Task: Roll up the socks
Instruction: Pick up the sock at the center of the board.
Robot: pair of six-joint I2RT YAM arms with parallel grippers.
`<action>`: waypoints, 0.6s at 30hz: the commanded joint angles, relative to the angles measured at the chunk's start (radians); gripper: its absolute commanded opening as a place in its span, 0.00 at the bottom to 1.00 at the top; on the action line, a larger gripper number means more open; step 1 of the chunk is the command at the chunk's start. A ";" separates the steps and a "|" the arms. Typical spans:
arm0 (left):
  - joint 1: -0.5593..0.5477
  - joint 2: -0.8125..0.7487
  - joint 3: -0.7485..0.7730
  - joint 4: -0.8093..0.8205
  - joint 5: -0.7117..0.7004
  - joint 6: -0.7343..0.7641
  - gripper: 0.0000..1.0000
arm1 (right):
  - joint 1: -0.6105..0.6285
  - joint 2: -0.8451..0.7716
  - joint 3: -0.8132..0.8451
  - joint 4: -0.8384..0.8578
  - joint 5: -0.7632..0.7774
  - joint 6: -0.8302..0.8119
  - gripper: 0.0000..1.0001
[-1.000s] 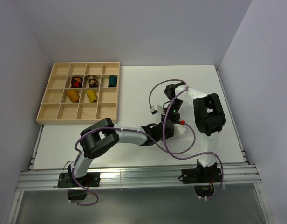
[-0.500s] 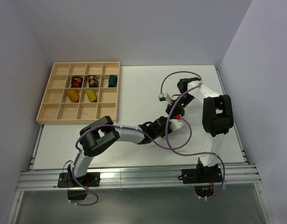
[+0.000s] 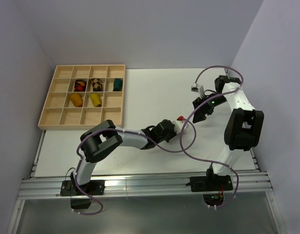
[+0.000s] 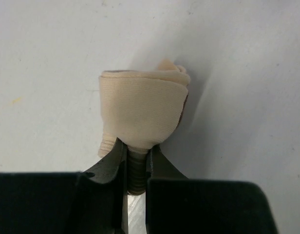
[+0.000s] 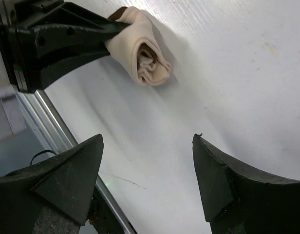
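- The right pincer [image 5: 146, 141] has drawn off from the cream sock [image 4: 140, 109]. A second ago it worked just beside the left arm's tip. Now it hangs well apart, toward the far right of the bench [image 3: 140, 92], its jaws spread wide with nothing between them.
- The left pincer [image 4: 136, 155] is clamped on the lower end of the sock, which is wound into a short, tight roll. The right wrist view shows the layers at its open end.
- The roll lies near the middle of the bench, well apart from the wooden tray [image 3: 47, 105].
- With only one arm on it, the rolling of this sock looks finished. Carrying it to a tray compartment is probably what remains.
- A mustard-orange roll [image 3: 75, 100] and a yellow roll [image 3: 95, 100] sit in neighbouring compartments, with three other bundles [image 3: 96, 84] in the row behind.
- The bench top is matt white with faint scuffs. Plain pale walls [image 3: 140, 34] close in on three sides, and an aluminium rail [image 3: 140, 185] runs along the near edge.
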State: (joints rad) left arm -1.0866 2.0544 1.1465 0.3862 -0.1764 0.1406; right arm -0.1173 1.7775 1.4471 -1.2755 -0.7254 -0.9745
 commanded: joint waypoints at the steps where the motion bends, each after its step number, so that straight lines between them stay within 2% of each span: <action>1: 0.028 -0.002 -0.070 -0.193 0.023 -0.091 0.00 | -0.018 -0.062 0.030 0.002 -0.042 0.036 0.81; 11: 0.131 -0.145 -0.091 -0.152 0.106 -0.240 0.00 | -0.062 -0.121 -0.020 0.074 -0.054 0.097 0.81; 18: 0.197 -0.240 -0.105 -0.145 0.088 -0.298 0.00 | -0.070 -0.173 -0.047 0.105 -0.049 0.126 0.81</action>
State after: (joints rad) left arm -0.9142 1.8957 1.0519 0.2546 -0.0937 -0.0982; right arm -0.1795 1.6630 1.4113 -1.2057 -0.7536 -0.8768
